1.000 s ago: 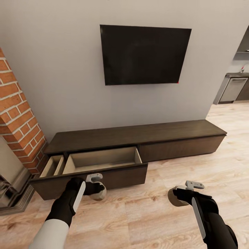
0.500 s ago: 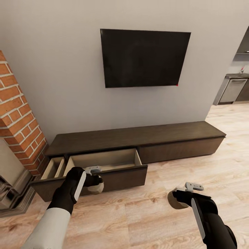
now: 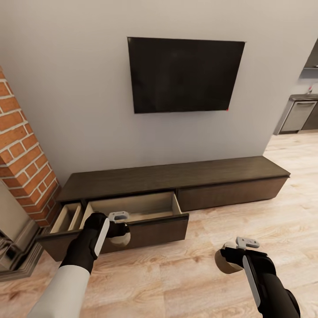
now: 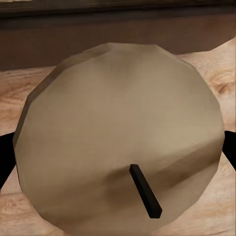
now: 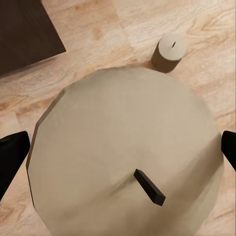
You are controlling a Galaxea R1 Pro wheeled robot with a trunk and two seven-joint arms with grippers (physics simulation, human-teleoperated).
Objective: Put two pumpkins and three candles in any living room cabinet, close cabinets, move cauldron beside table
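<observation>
The long dark-brown cabinet (image 3: 176,176) stands against the wall, its left drawer (image 3: 132,206) pulled out and showing a pale inside. My left gripper (image 3: 120,234) is shut on a grey-beige candle (image 3: 123,239), held right in front of the drawer's front panel. That candle's flat top and black wick (image 4: 118,137) sit between the black fingers (image 4: 4,157). My right gripper (image 3: 226,260) is shut on a second candle (image 3: 222,263) over the wood floor, out from the cabinet. Past this held candle (image 5: 123,152), a third candle (image 5: 168,53) stands upright on the floor.
A brick fireplace (image 3: 22,145) rises at the left, close to the open drawer's end. A black TV (image 3: 185,75) hangs above the cabinet. A kitchen counter with an appliance (image 3: 298,115) lies far right. A dark cabinet corner (image 5: 24,29) is near the floor candle.
My left gripper has carried its candle up and closer to the open drawer's front. The right gripper has barely moved. The head camera has tilted slightly.
</observation>
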